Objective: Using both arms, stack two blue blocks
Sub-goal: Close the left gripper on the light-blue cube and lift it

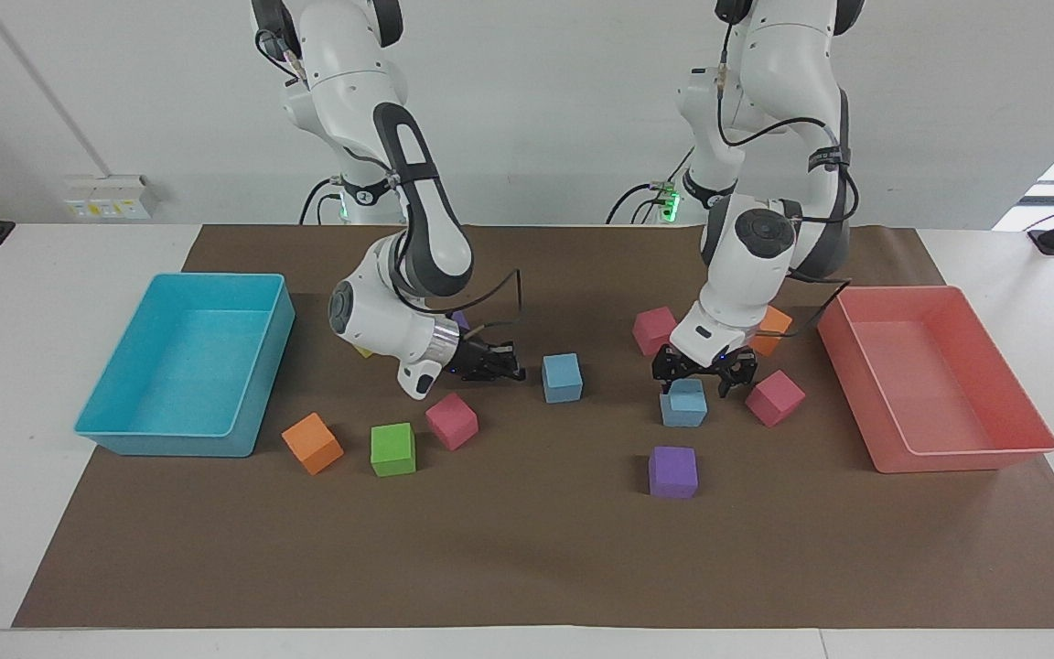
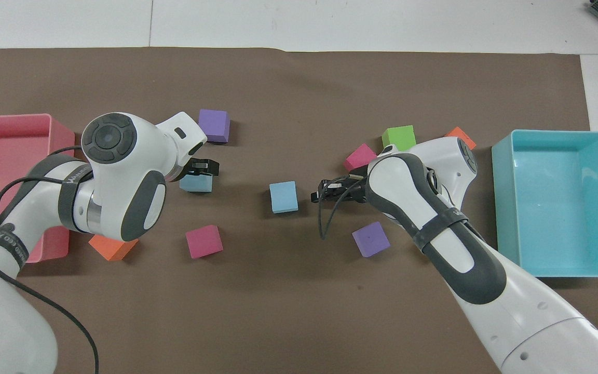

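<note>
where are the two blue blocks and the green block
blue block by the right arm's pincer (image 1: 563, 377), facing view, on its front face
blue block under the left arm's pincer (image 1: 683, 408), facing view, on its front face
green block (image 1: 393, 449), facing view, on its front face

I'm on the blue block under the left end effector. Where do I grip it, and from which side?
Take the blue block by two opposite side faces, coming straight down from above. It sits flat on the mat with its top free, and the pink cube beside it stands apart, leaving room for both fingers. The open left end effector hangs right over it.
</note>
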Tool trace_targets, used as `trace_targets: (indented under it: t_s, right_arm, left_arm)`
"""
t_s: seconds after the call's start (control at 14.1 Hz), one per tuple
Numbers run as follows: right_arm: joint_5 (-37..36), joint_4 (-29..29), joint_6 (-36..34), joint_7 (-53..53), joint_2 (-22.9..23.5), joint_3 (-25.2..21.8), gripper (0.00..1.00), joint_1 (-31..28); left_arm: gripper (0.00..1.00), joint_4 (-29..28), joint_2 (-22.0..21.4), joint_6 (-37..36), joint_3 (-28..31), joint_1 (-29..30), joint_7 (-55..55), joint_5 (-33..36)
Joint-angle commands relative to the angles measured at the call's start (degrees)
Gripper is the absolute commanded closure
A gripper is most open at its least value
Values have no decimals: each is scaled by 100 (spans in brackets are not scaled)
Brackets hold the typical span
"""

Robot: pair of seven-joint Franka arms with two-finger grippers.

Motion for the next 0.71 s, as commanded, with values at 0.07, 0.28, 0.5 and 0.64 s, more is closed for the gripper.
trace_targets:
  t_s: [0.07,0.28,0.5,0.64]
  right_arm:
    - [196,-87,122,-245,37,41,100,-32]
    - [213,-87,122,-245,37,41,100,-32]
    - [231,-87,174,-236,37,50,100,-24]
    - [231,-87,166,-245,37,50,100,-24]
  left_arm:
    - [0,-117,102,289,95,-133,-184,135]
    - [0,-135,286,430,95,-141,-184,135]
    - [0,-187,357,588,95,-124,-306,135]
    - [0,-257,331,562,95,-133,-473,135]
